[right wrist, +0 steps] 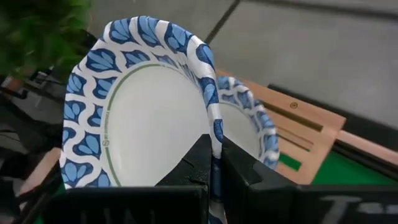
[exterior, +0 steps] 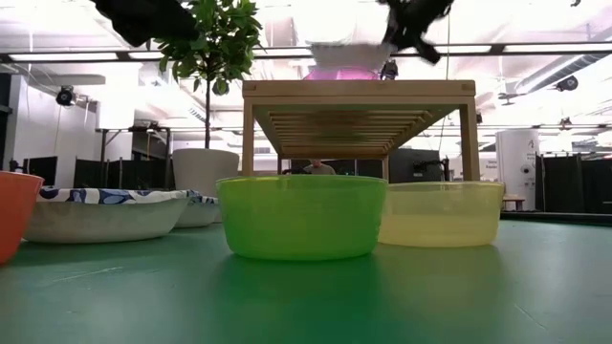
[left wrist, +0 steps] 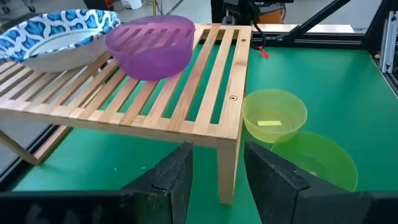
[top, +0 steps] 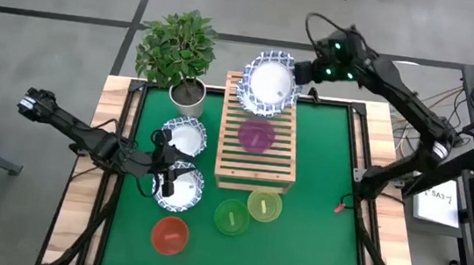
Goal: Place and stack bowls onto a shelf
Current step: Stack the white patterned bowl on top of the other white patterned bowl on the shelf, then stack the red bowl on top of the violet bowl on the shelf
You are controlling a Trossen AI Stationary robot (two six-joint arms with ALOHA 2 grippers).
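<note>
The right end effector is over the far end of the shelf, and its two fingers are pressed together on the rim of a white bowl with a blue pattern. In the right wrist view the rim is pinched between the fingers and the bowl stands tilted in front of them. A second patterned rim shows just behind it, and this is another bowl.

The relation that matters is this: another patterned bowl on the slats of the shelf lies directly under the held bowl. The long axis of the shelf runs away from the right end effector toward the near side of the counter. The purple bowl already sits on the slats, just beyond the held bowl along that axis. In my judgement the bowl must go down into the patterned bowl on the far end of the shelf, beside the purple bowl.

The left end effector waits with its fingers apart. It is over the counter beside the shelf, above one of the two patterned bowls there. The green bowl, the yellow bowl and the red bowl are on the counter nearer to this arm.
</note>
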